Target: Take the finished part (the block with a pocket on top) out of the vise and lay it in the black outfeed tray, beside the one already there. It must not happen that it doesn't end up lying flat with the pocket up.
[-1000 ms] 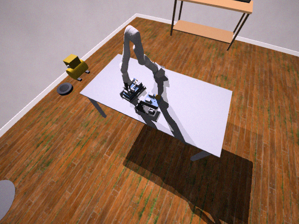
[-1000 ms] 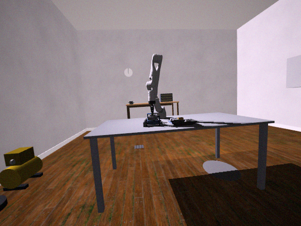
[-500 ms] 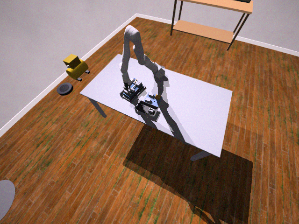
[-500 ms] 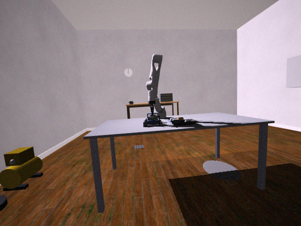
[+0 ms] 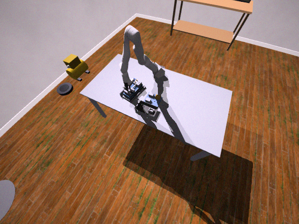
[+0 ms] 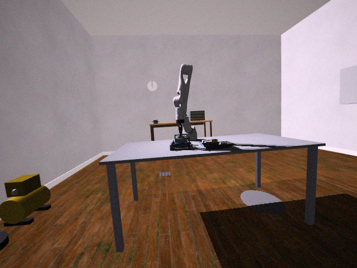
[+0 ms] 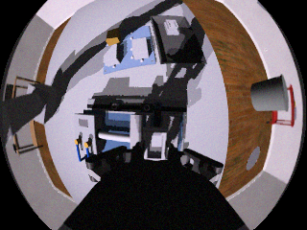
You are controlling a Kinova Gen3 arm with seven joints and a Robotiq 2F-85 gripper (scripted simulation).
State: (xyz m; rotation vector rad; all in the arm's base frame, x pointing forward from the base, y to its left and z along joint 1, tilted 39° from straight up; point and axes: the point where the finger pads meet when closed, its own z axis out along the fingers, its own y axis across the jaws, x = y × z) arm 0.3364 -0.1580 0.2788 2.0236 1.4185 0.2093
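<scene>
Yellow compressor [image 5: 75, 67] on the wood floor by the wall, dark round disc [image 5: 64, 88] just beside it. Wooden shelf unit [image 5: 246, 8] against the far wall. Round clock [image 6: 152, 85] on the back wall. Dark shadow [image 6: 276, 230] under the worktop's [image 5: 197, 108] corner.

Arm [image 5: 131, 44] rises steeply from its base, folds at a high elbow, and drops a near-vertical forearm. Wrist points straight down. Gripper [image 5: 127, 87] hangs at the forearm's lower end, fingers open over the finished part [image 7: 155, 146], nothing held between them. In the exterior view the gripper [image 6: 180, 133] shows directly below the wrist.
</scene>
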